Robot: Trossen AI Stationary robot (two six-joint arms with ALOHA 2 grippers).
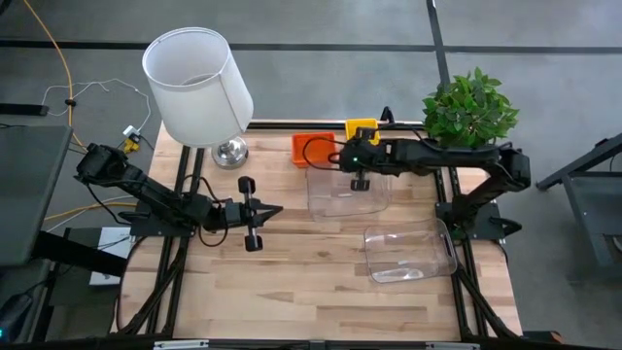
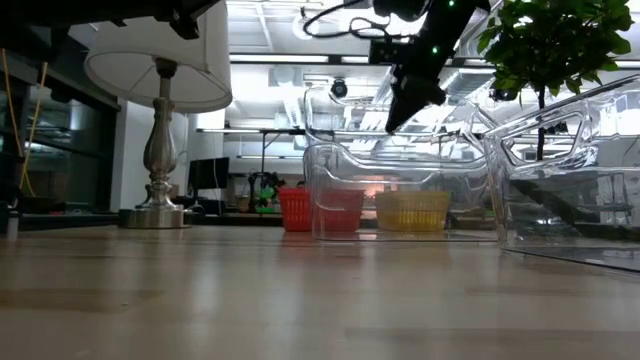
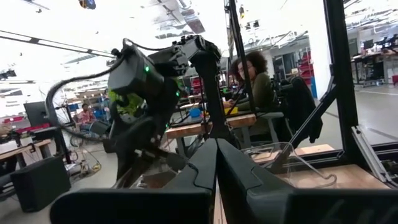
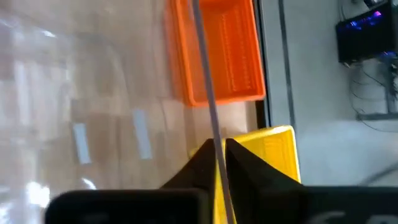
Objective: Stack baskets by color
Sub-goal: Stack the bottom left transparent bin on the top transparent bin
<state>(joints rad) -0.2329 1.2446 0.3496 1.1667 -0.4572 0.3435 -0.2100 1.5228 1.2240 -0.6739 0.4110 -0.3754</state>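
1. Three clear plastic tubs were at the wooden table [image 1: 292, 282]: the far clear tub [image 1: 347, 193] just in front of the small baskets, an upper clear tub over it and not yet fully nested, the near clear tub [image 1: 409, 253] nearer the front edge and toward the right arm's side, tilted. Nothing showed inside the near one.
2. One red-orange basket [image 1: 311, 149] and one yellow basket [image 1: 362, 129] lay side by side at the back edge, behind the far clear tub, each with nothing in it; the yellow one sat on the plant side.
3. Right gripper [image 4: 217, 163] hung over the upper clear tub's back rim, its fingers drawn together with the thin clear wall between them, pinched on that rim.
4. Left gripper [image 1: 275, 211] hovered well to the lamp side of the far clear tub, fingers pressed together, holding nothing.
5. Lamp [image 1: 198, 87] with a white shade stood at the back corner on the left arm's side; the potted plant [image 1: 469, 107] stood at the opposite back corner.
6. Open wood ran along the front of the table, in front of the far clear tub and beside the near one.
7. Baskets were shallow, rectangular, fine mesh plastic; tubs were smooth, see-through, with rounded corners; the tabletop was pale planked wood.
8. Person [image 3: 256, 84] sat at a desk beyond the table, in the left wrist view.
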